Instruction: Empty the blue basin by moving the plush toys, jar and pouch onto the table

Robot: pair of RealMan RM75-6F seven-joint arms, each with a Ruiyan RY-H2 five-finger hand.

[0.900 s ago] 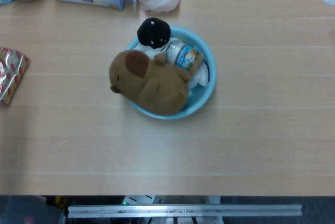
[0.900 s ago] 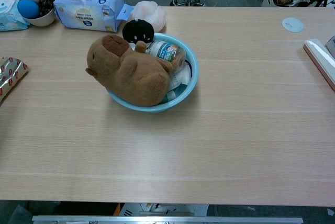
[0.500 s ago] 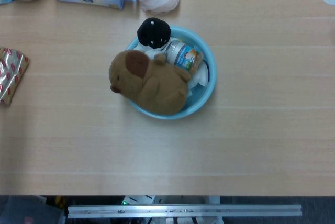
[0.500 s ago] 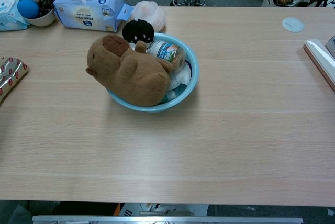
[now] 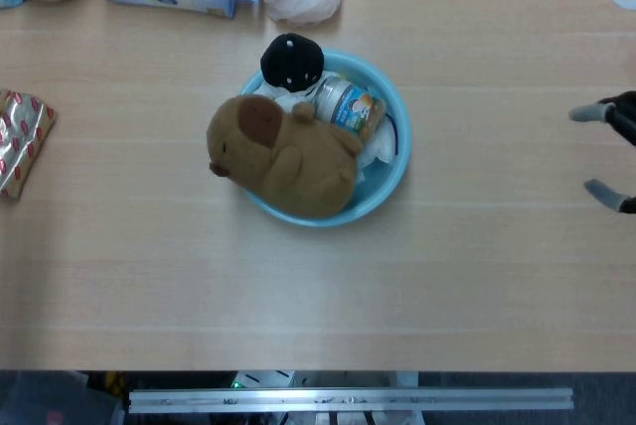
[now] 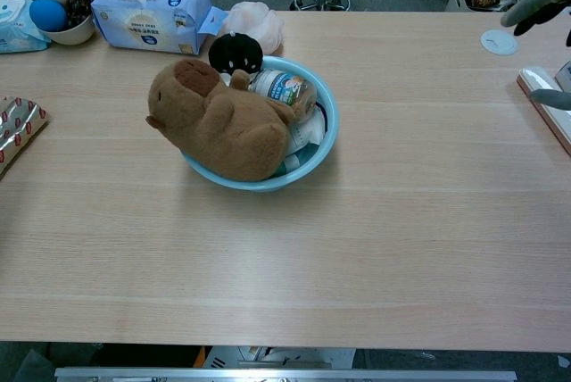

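Only the right hand (image 5: 614,152) is visible, at the far right edge of both views, over the right end of the counter (image 5: 477,276). In the head view two grey fingertips (image 5: 584,114) point to the left, one above the other, with a clear gap between them; nothing is between them. In the chest view the same hand (image 6: 546,38) shows a finger stretched to the left near the far right corner and another fingertip lower, also apart. The rest of the hand and its arm are cut off by the frame. It is well apart from the basin. The left hand does not appear in either view.

The blue basin (image 5: 397,137) stands on the counter a little left of the middle. The brown plush toy (image 5: 283,155) lies across its near-left side, with the long axis going from far-left to near-right; its head points to the left and hangs over the rim. The black plush toy (image 5: 291,61) sits on the far rim. The jar (image 5: 348,105) lies on its side in the far right part of the basin, just beside the brown toy, its long axis left to right. Something white (image 5: 378,152) shows under them; I cannot tell if this is the pouch.
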